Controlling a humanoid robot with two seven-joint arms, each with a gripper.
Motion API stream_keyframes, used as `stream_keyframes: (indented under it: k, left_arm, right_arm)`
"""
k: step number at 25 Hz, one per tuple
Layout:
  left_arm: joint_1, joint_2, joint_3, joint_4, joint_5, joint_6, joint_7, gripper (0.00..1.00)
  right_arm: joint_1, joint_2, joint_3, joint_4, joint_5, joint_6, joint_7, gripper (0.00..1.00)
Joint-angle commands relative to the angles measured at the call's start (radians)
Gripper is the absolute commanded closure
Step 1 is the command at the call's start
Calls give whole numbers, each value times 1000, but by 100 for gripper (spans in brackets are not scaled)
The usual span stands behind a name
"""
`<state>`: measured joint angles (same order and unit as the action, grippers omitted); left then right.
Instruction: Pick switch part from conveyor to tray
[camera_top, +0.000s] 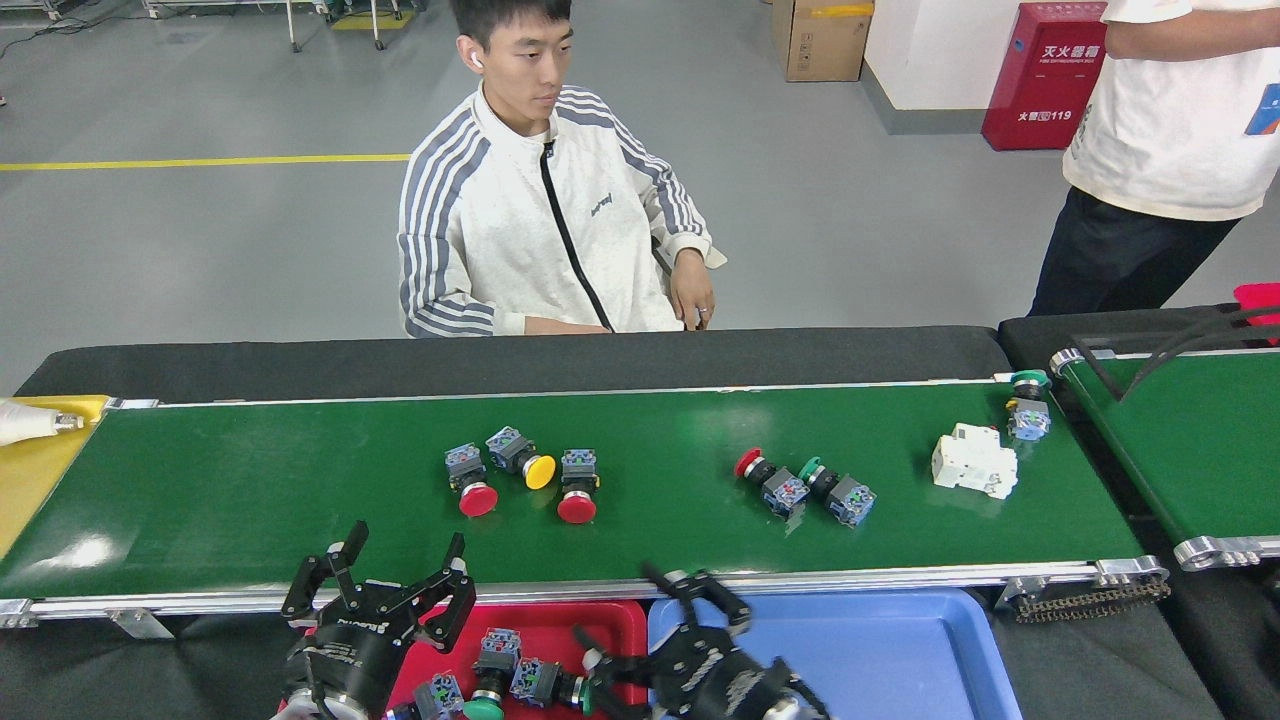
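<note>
The right gripper (640, 665), spread over the red tray (600, 625) (lower centre), could knock switch parts (530, 680); left gripper (385, 580) spread.

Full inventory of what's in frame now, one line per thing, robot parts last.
conveyor: 1, dark green belt with silver rails, across the middle.
second belt: 1, green, far right.
push-button switches on the conveyor: 6; red, yellow and red at centre, red and green right of centre, green at the far right end.
circuit breaker: 1, white, right part of the conveyor.
red tray: 1, near edge, holding several switches.
blue tray: 1, right of the red tray.
seated person: 1, white striped jacket, behind the conveyor.
standing person: 1, white shirt, top right.
left gripper: black, open, over the near rail.
right gripper: black, open, over the tray edges.
</note>
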<state>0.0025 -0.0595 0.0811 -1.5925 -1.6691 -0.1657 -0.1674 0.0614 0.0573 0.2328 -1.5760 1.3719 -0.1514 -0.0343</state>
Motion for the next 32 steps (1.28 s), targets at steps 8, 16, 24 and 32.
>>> stream_keyframes:
  k: [8, 16, 24, 32]
  left_arm:
    - [-139, 9, 11, 154, -1, 52, -14, 0]
    - [-309, 44, 29, 407, 3, 196, -4, 42]
    - [-257, 63, 16, 371, 132, 143, 36, 92]
    - [60, 69, 34, -64, 140, -365, 42, 87]
  right_arm:
    - [37, -33, -233, 13, -5, 32, -69, 0]
    - [-244, -103, -72, 218, -5, -154, 85, 0]
    - [-365, -76, 77, 340, 1, -195, 140, 0]
    - [-451, 1, 132, 442, 12, -122, 162, 0]
